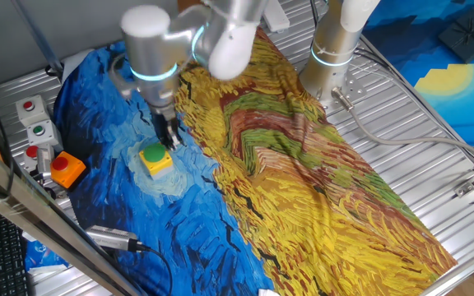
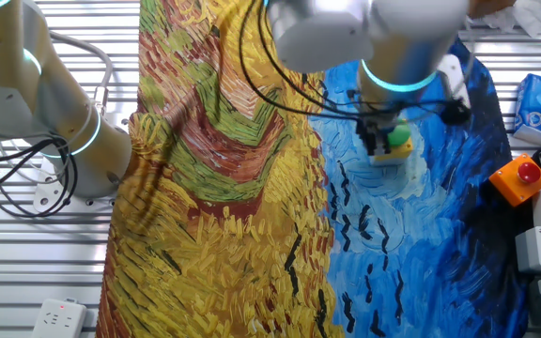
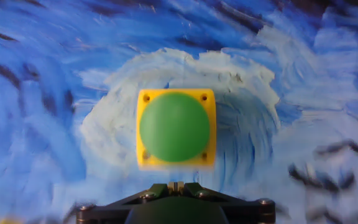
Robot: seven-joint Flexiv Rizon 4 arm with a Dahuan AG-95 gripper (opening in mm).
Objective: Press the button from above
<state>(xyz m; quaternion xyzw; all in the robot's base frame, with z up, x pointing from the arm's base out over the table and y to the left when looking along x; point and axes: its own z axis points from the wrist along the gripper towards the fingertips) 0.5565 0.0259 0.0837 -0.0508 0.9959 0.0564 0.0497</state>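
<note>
Round green button (image 3: 174,126) on its yellow cube, four corner screws showing, sits below me; my jaws' state unclear.

Green-capped yellow button (image 3: 175,127) sits upright (on blue swirls).

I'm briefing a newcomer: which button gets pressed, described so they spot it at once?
Look at the blue part of the painted cloth, on its pale swirl under the gripper. The button has a round green cap on a yellow box; the others nearby are red-on-orange or in grey boxes.
</note>
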